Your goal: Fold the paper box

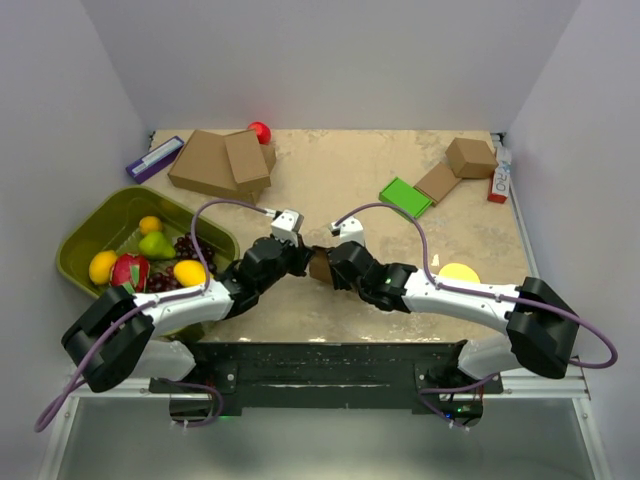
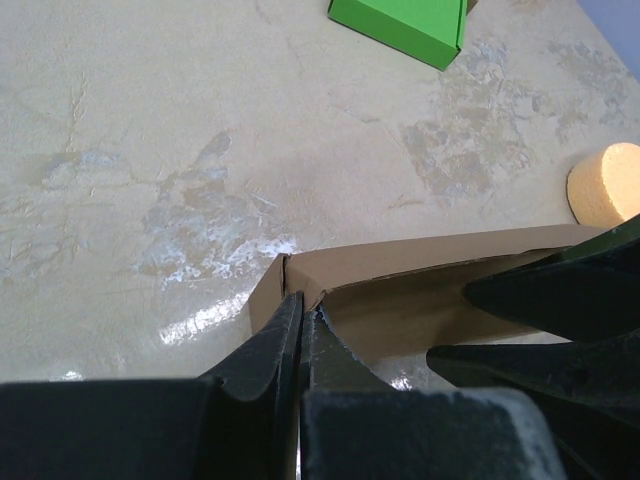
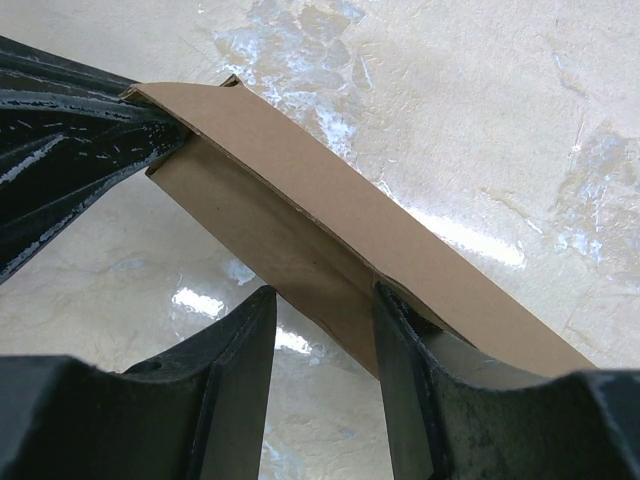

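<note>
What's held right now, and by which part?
Left gripper pinches the paper box at one end corner of its wall. Right gripper straddles the long wall; firm grip cannot be told.

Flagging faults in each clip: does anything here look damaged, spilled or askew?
Nothing stands out. The paper box, pinched at one corner by the left gripper with shut jaws, looks untorn and uncrushed. The fruit lies inside its olive bin.

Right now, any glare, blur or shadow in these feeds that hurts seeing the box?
Left wrist: white glare on the table beside the paper box; left fingers black, featureless. Right wrist: glare streaks on the tabletop; right fingers dark, cardboard sharp. Top external: even light, box mostly hidden by the arms.
</note>
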Motion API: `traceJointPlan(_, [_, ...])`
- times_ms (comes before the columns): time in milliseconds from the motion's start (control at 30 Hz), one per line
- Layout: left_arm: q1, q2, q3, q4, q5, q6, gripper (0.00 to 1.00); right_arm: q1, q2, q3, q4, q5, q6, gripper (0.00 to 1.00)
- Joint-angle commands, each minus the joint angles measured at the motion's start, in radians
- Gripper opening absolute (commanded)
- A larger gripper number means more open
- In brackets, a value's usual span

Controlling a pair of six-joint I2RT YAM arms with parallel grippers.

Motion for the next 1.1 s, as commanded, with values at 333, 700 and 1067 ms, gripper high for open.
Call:
traceJointPlan(333, [-0.021, 0.027, 0.055, -0.229, -0.021, 0.003, 0.0, -0.019, -0.141, 0.055, -0.324, -0.045, 0.037, 0.72])
traceJointPlan(700, [-0.021, 0.033, 0.125, -0.304, -0.034, 0.009, 0.0, -0.02, -0.32, 0.081, -0.633, 0.046, 0.256, 0.68])
traceJointPlan(1067, [-0.021, 0.047, 0.154, -0.331, -0.025, 0.007, 0.0, -0.035, -0.371, 0.067, -0.653, 0.132, 0.267, 0.59])
